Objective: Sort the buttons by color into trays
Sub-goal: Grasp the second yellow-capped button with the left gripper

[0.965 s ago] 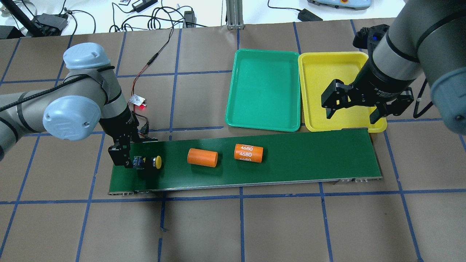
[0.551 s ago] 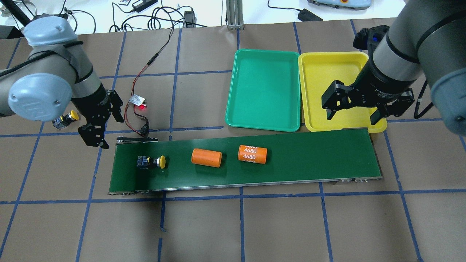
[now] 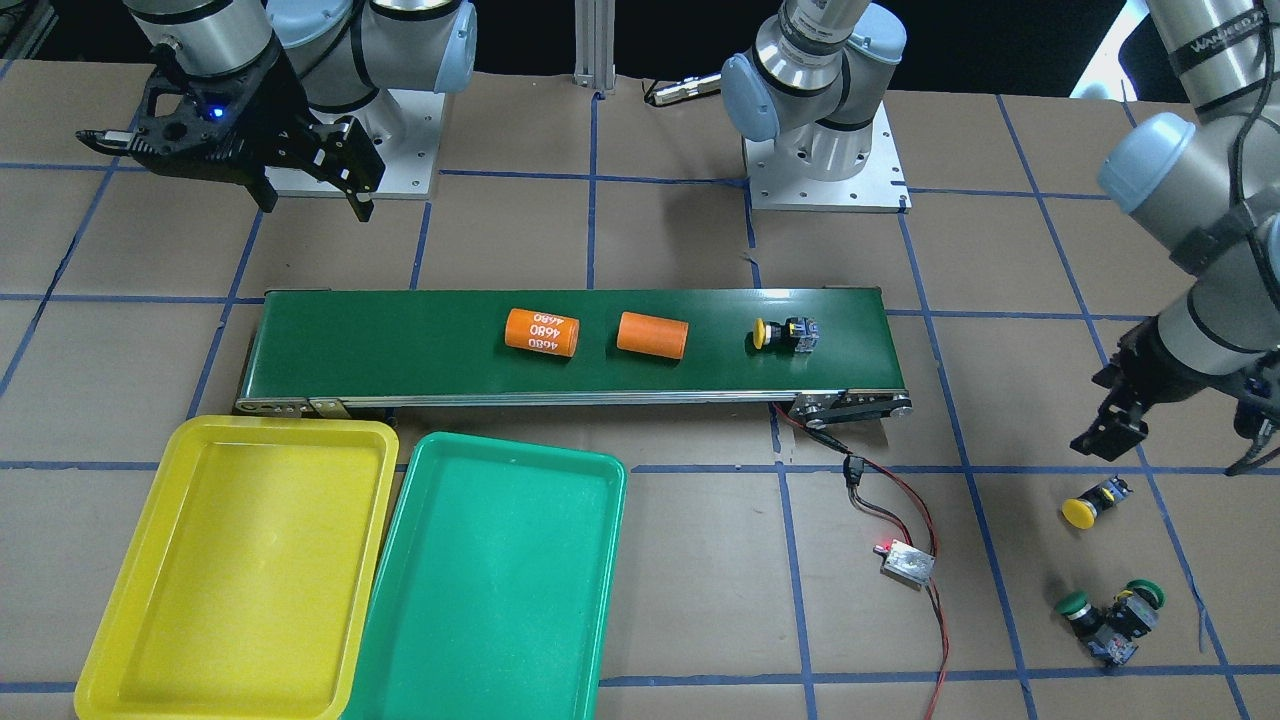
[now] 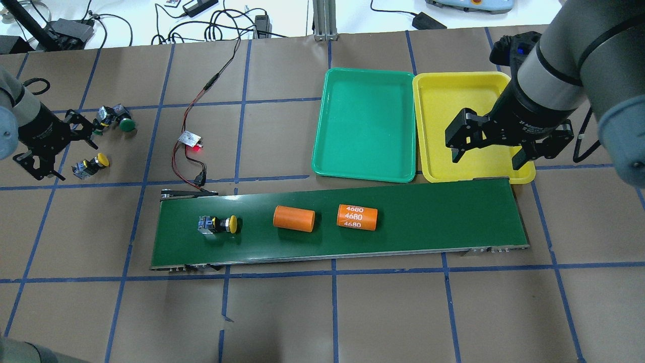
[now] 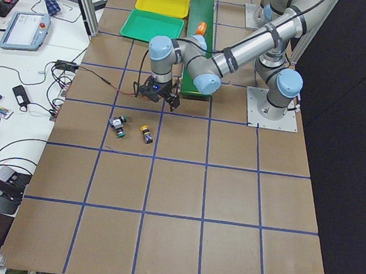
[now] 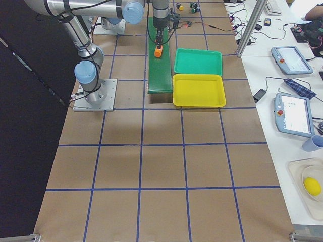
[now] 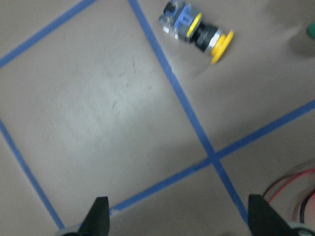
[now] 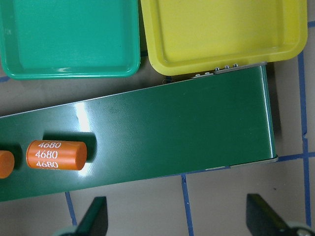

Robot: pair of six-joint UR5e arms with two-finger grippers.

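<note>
Hovering wide open, the left pincer (image 3: 1175, 440) and right pincer (image 3: 312, 200) grip nothing.
Front view: one yellow button (image 3: 787, 333) lies on the conveyor belt (image 3: 400, 350) beside two orange cylinders (image 3: 651, 335); a second yellow button (image 3: 1085, 512) and two green buttons (image 3: 1075, 605) rest on the worktop (image 3: 700, 600) near the left pincer. Overhead: the right pincer hangs high over the conveyor belt. Left wrist: the second yellow button lies just ahead.

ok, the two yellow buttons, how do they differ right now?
Place: the belt button lies on the conveyor belt; the table button lies on the table, near the open left gripper.
Pose: the belt button lies along the belt, cap toward the plain orange cylinder; the table button lies slanted.
Shared: both yellow-capped, on their sides.
</note>
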